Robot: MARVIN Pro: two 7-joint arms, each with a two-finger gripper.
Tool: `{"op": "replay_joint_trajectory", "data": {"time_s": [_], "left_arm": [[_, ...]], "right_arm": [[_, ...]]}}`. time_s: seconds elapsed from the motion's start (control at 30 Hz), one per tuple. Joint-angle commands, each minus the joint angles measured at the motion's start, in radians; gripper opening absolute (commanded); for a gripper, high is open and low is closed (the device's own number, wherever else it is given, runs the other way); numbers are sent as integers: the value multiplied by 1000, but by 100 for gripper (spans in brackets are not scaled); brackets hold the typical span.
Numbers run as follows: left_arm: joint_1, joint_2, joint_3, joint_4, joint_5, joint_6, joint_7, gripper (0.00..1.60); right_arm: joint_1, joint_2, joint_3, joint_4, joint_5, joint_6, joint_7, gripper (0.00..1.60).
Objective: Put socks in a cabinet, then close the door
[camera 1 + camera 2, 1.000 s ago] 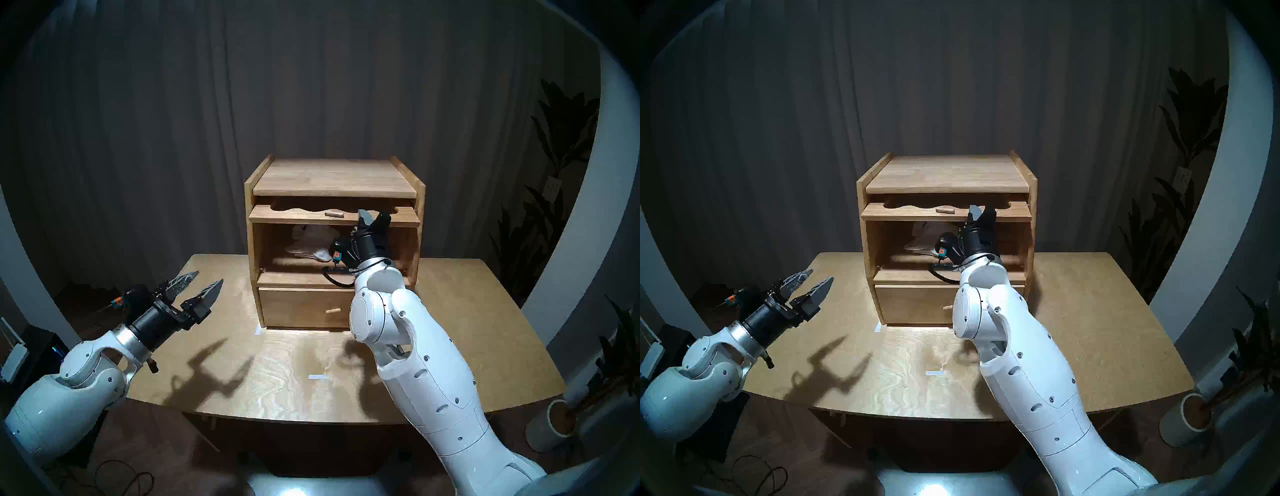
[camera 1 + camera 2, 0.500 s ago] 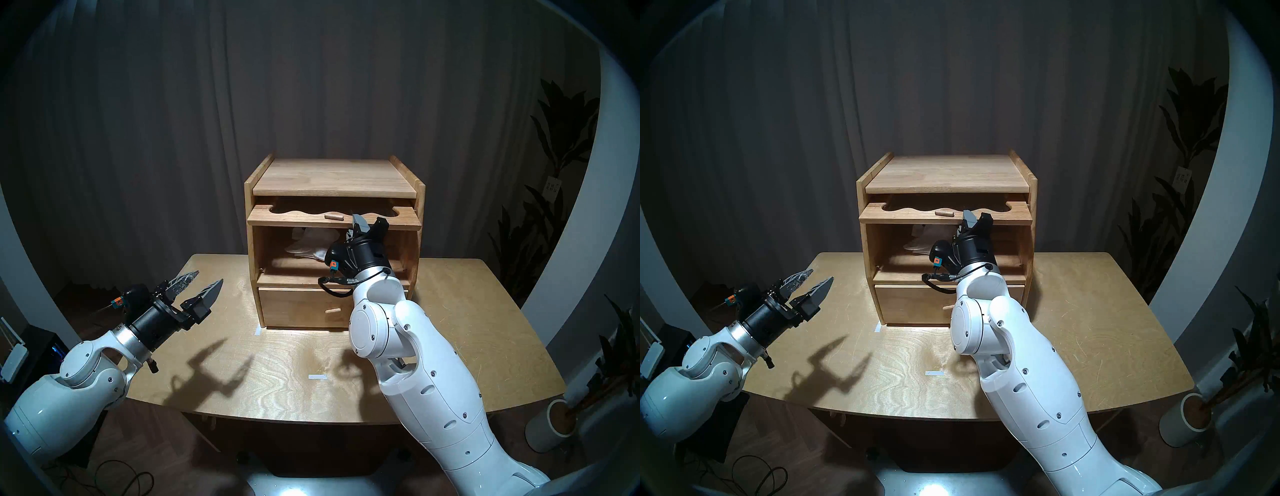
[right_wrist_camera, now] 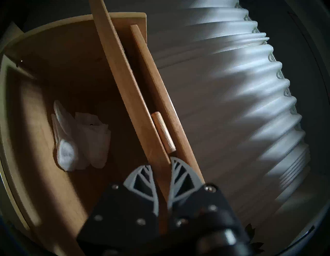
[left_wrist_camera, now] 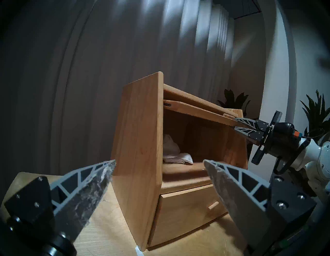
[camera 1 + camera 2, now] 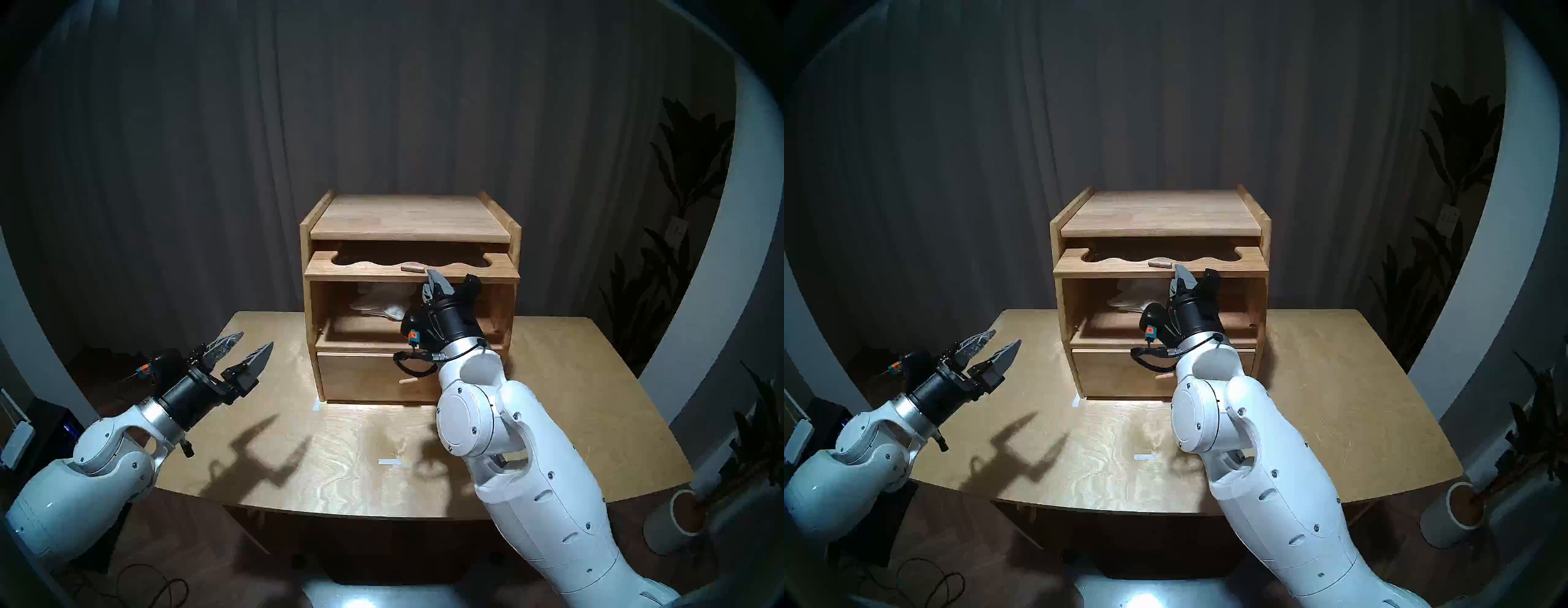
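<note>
The wooden cabinet (image 5: 409, 216) stands at the back of the table with its large compartment open. The white socks (image 5: 384, 303) lie bunched inside it at the back left, also seen in both wrist views (image 4: 175, 153) (image 3: 80, 139). The door (image 5: 360, 270) lies nearly flat under the top, partly drawn out, its peg handle (image 5: 412, 267) running side to side. My right gripper (image 5: 441, 282) is shut on the door's front edge, just right of the peg (image 3: 163, 132), one finger on each face (image 3: 160, 161). My left gripper (image 5: 250, 346) hangs open and empty over the table's left side.
The shut drawer (image 5: 360, 375) sits below the compartment, its peg partly hidden by my right wrist. Two white tape marks (image 5: 389, 461) lie on the table (image 5: 572, 382). A potted plant (image 5: 679, 522) stands on the floor at the right. A dark curtain hangs behind.
The right gripper has drawn back toward me at the same height, tightening on the door's edge. The door has slid further out, showing more of its window. The left arm has not moved.
</note>
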Motion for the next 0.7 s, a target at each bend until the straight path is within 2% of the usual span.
{"op": "replay_joint_trajectory", "data": {"time_s": [0.0, 0.1, 0.33, 0.5, 0.67], "left_arm": [[-4, 0, -13, -7, 1, -9, 1, 160], [-4, 0, -14, -7, 1, -9, 1, 160], [-4, 0, -14, -7, 1, -9, 1, 160], [-4, 0, -14, -7, 1, -9, 1, 160], [-3, 0, -14, -7, 1, -9, 1, 160]], "right_arm": [[-46, 14, 83, 4, 60, -20, -55, 0], [-66, 23, 75, 13, 84, -50, -51, 0], [-77, 32, 53, 36, 85, -92, -63, 0], [-86, 32, 49, 35, 82, -98, -79, 0], [-85, 35, 45, 29, 97, -106, -62, 0]]}}
